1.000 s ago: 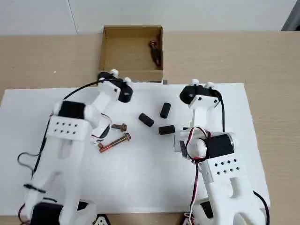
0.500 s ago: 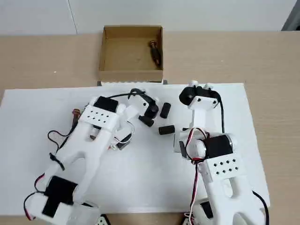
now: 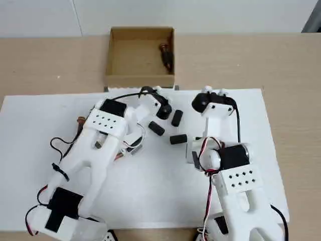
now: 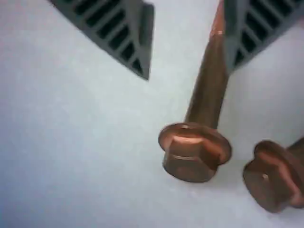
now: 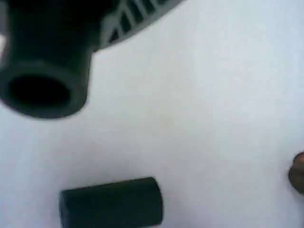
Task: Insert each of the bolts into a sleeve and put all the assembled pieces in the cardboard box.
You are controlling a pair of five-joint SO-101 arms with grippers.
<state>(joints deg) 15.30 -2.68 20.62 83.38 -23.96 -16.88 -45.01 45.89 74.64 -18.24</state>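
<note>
Jaws of left gripper (image 4: 187, 66) stand apart, a copper bolt (image 4: 203, 109) lying between, shank by one jaw; second bolt (image 4: 273, 178) just beside. Right gripper (image 5: 52, 52) grasps a black sleeve (image 5: 45, 90); another sleeve (image 5: 111, 204) lies near. Cardboard box (image 3: 139, 79) holds one assembled piece (image 3: 166, 54).

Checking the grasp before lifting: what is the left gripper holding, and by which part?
Nothing. The left gripper is open; the bolt lies loose between its jaws, shank close beside one.

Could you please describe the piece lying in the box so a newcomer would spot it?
Find the open brown cardboard box beyond the white sheet. Near its right wall lies a copper-headed bolt in a dark sleeve, the lone item inside.
</note>
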